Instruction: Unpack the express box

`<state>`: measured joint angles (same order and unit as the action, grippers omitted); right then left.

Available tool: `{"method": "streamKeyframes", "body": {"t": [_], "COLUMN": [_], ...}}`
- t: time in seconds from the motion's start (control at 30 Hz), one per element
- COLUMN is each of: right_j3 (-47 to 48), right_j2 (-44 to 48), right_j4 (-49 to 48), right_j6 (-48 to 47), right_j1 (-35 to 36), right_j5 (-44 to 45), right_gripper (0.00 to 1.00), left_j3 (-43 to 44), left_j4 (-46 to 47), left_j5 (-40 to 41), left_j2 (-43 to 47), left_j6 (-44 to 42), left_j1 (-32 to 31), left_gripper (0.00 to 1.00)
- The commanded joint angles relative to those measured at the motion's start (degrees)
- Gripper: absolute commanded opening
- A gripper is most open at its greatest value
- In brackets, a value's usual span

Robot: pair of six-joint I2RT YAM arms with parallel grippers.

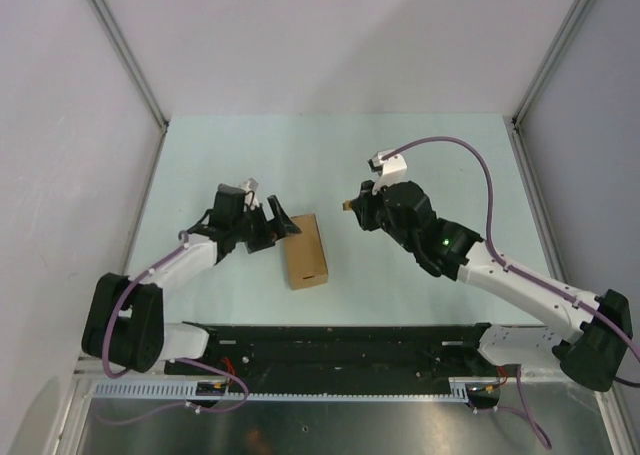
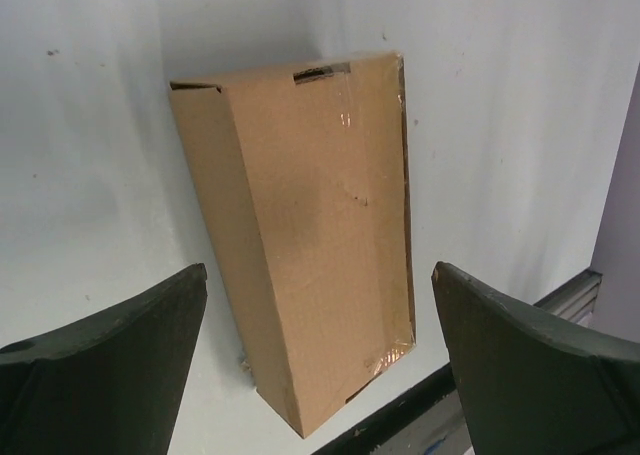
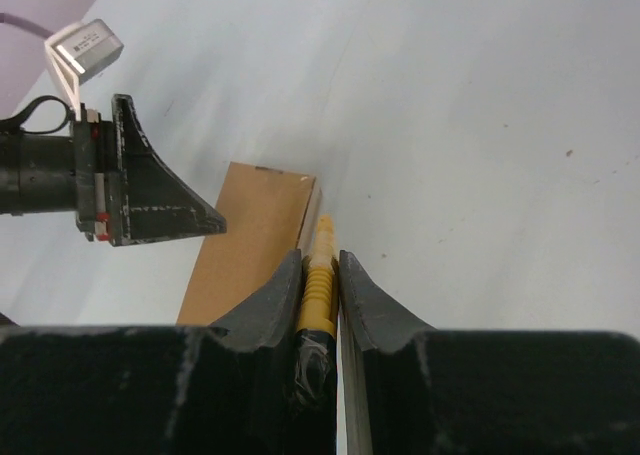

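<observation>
The express box (image 1: 305, 250), a brown oblong carton taped shut, lies flat on the table in front of the arms. In the left wrist view the express box (image 2: 310, 235) sits between and beyond my two wide-apart fingers. My left gripper (image 1: 284, 221) hovers open at the box's far left corner, holding nothing. My right gripper (image 1: 352, 209) is to the right of the box, apart from it, shut on a yellow-and-black utility knife (image 3: 318, 275). The knife's tip points toward the box's far right edge (image 3: 312, 200). The left gripper's dark finger (image 3: 150, 203) shows beside the box.
The pale table (image 1: 330, 160) is bounded by grey walls left, right and behind. A black rail (image 1: 330, 340) with both arm bases runs along the near edge, close to the box's near end.
</observation>
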<state>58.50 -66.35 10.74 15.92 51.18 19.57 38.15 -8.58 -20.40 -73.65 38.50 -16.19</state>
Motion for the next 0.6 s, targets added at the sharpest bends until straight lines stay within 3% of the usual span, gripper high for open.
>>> {"method": "streamKeyframes", "body": {"t": [0.0,0.27,0.57], "right_j3": [-0.05,0.04,0.47], "right_j2": [-1.85,-6.24,-14.42], "right_j4": [-4.59,-5.37,-13.11], "right_j6": [2.62,5.96,6.14], "right_j1": [-1.34,0.93,7.44], "right_j5": [-3.57,-2.97,10.66], "right_gripper": [0.00,0.00,0.00], "left_j3": [0.26,-3.08,-6.60], "left_j4": [4.88,5.24,5.24], "left_j5": [-0.96,-3.51,-1.13], "left_j2": [-1.67,-3.61,-1.85], "left_j6": [1.49,3.69,2.64], "left_j1": [-0.78,-1.13,-1.13], "left_gripper": [0.99,0.96,0.89]}}
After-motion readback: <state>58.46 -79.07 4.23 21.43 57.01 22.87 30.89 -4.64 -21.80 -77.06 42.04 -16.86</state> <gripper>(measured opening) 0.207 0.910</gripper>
